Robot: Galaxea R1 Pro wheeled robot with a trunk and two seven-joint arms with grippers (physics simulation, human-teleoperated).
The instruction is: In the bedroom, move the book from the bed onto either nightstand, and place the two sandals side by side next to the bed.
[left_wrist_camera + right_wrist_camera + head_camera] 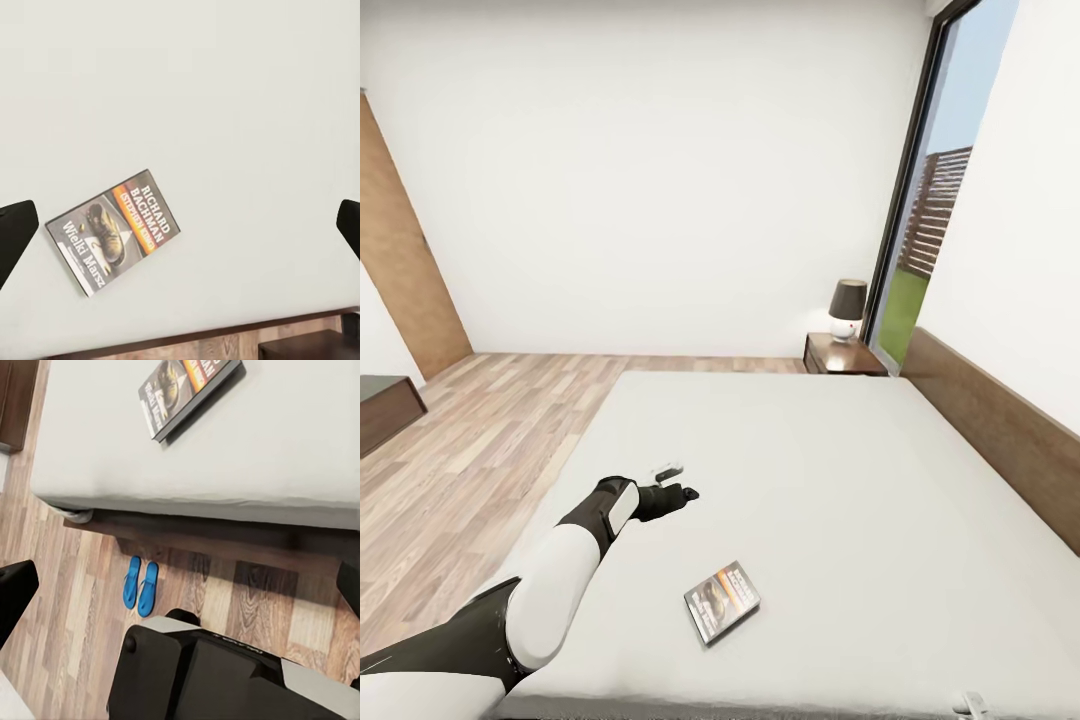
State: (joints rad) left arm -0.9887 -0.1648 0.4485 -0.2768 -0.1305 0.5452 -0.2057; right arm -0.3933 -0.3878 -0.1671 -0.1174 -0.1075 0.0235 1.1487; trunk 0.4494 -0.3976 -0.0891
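Head view – book: the Richard Bachman paperback (722,601) lies flat on the bed (840,470), near its side edge closest to me, so that move is judged not yet done.
Head view – left gripper (682,492): it hangs over the mattress, apart from the book, holding nothing; how wide its fingers stand cannot be told here.
Head view – room: the nightstand (843,356) with its lamp (847,308) stands at the far corner by the headboard (1000,430) and window; wood plank floor (470,450), white walls.
Left wrist view: the book (112,229) lies between two dark fingers (15,229) spread wide, untouched.
Right wrist view: the sandals (140,586) lie side by side on the floor beside the bed frame, so that part looks done; fingers (13,594) wide apart, empty; book (187,394) near the mattress edge.
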